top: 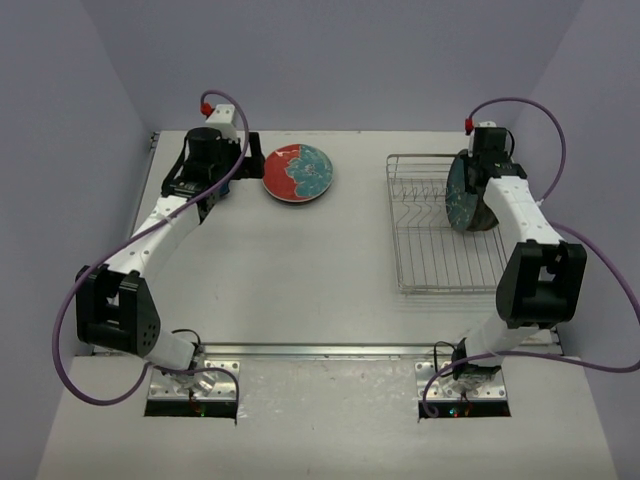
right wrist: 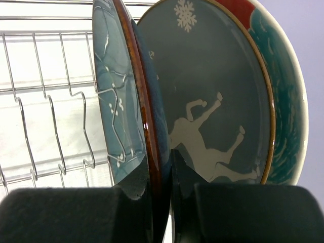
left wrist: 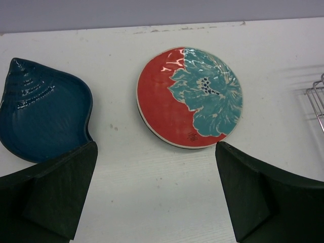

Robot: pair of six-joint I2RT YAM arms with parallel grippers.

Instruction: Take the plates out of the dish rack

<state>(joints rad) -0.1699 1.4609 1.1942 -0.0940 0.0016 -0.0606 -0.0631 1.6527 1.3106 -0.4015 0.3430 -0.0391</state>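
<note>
At right of overhead view, in silver wire dish rack (top: 430,265): upright brown-rimmed teal round plate (right wrist: 114,101), clamped by right gripper (right wrist: 164,210). At upper centre, flat on white table (top: 300,280): red-and-teal floral round plate (left wrist: 190,96), left gripper (left wrist: 156,147) spread apart and empty, near its left rim.

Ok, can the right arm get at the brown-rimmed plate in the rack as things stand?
Likely yes: the right pincer straddles the brown-rimmed plate at its rim, one finger on each face. The snowflake plate stands close behind it, so that side looks tight.
</note>
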